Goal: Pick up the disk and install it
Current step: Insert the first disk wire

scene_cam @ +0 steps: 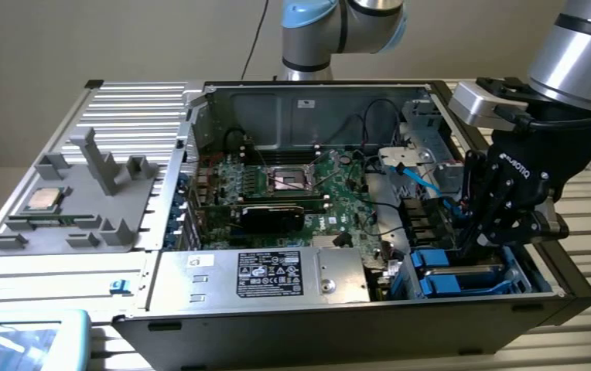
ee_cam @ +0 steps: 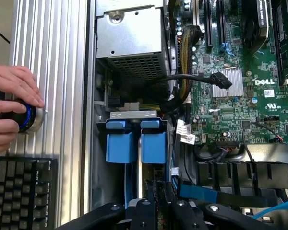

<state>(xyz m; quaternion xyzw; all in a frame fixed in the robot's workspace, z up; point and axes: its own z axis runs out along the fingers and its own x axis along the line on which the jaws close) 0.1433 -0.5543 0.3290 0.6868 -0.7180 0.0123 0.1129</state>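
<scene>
- At the exterior view's left, the grey fixture sits on the slatted table, outside the case and well apart from the work.
- Mid-case, you have the board lying flat under looped cables, and the silver box against the front wall.
- Toward the exterior view's right, the disk sits in the front corner bay. It is hemmed between the box side and the case's side wall, so the only free room is upward.
- In the wrist view the disk shows its blue tabs, and a narrow blue-and-silver edge runs from them toward the fingertips.
- The arm comes in from above. The gripper points steeply down into the bay, its fingers drawn to a narrow gap on the disk's edge.
- A hand rests on a knob just beside a keyboard.
</scene>
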